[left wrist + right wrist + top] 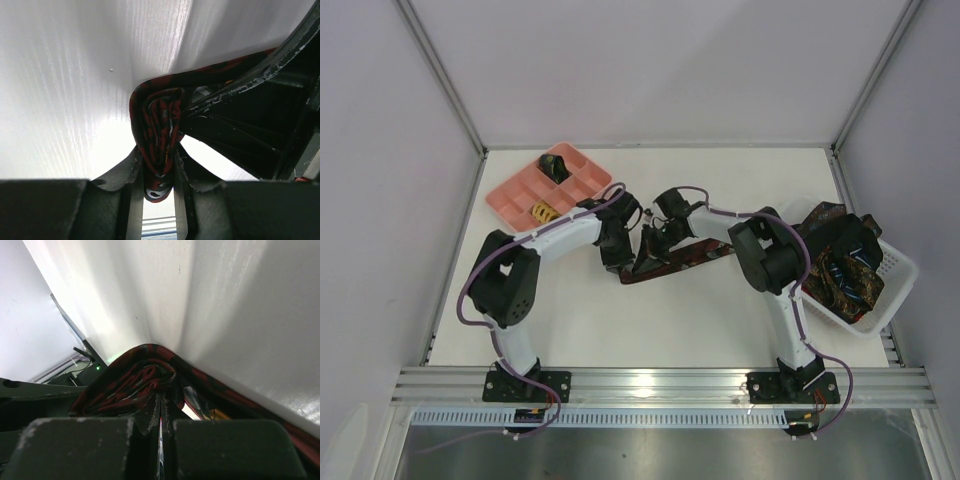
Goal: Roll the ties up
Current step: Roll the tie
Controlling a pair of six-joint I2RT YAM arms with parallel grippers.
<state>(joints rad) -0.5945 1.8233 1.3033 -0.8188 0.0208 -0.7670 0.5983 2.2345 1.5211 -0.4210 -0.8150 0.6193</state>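
Red-patterned tie (155, 125) clamped in left claw (157, 156), centre frame. Right claw (161, 412) pressed together on same tie's fold. Other ties (840, 265) heaped in white basket (892, 292), right edge.

white table (650, 320), pale lilac walls (670, 60), aluminium rail (660, 383) along near edge

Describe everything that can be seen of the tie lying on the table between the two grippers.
The tie is a long, narrow band of woven-looking fabric, dark brown-black with a red pattern. One end is wound into a loose coil. The rest trails flat across the white table towards the right. The left gripper clamps the coil between its fingers. The right gripper is shut and seems to pinch an inner fold of the coil.
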